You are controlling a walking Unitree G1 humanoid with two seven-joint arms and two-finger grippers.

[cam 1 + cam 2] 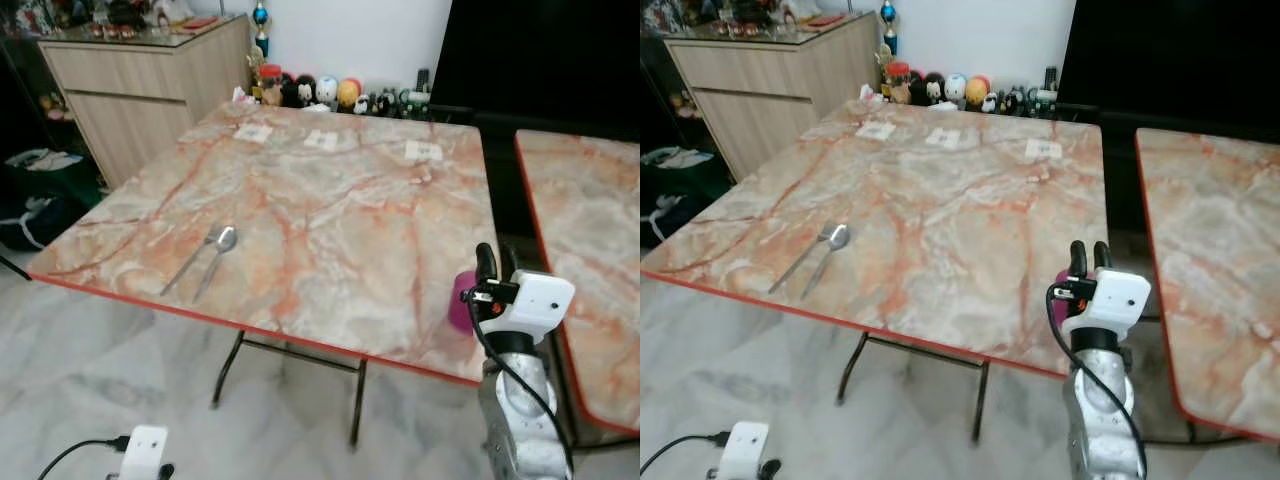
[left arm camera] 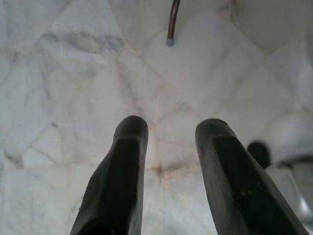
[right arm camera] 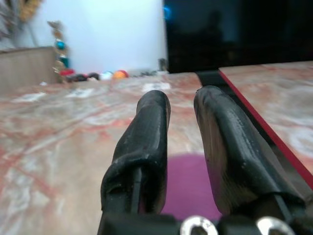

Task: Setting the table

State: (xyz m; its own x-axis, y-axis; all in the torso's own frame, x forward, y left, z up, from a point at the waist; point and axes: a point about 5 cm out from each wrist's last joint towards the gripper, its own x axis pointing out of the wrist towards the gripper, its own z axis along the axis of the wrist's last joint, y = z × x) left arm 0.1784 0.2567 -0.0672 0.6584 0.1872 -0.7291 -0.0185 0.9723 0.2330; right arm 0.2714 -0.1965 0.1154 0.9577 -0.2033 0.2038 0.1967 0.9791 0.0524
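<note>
We find the right gripper (image 1: 497, 262) raised at the near right edge of the marble table (image 1: 330, 210), its two black fingers (image 3: 146, 142) parted near a purple cup (image 1: 462, 300). In the right wrist view the purple body sits between and beneath the fingers, but we judge the cup not to be grasped. It is at the table's near right corner; we cannot tell whether its base touches the surface. We judge this position as the start or end of a placement along that edge.

A fork (image 1: 192, 258) and spoon (image 1: 214, 260) lie side by side near the near left edge, handles toward the robot, apparently laid as one setting.

The left gripper (image 2: 171, 161) hangs low over the pale floor (image 2: 73, 73), fingers parted and empty, idle.
</note>
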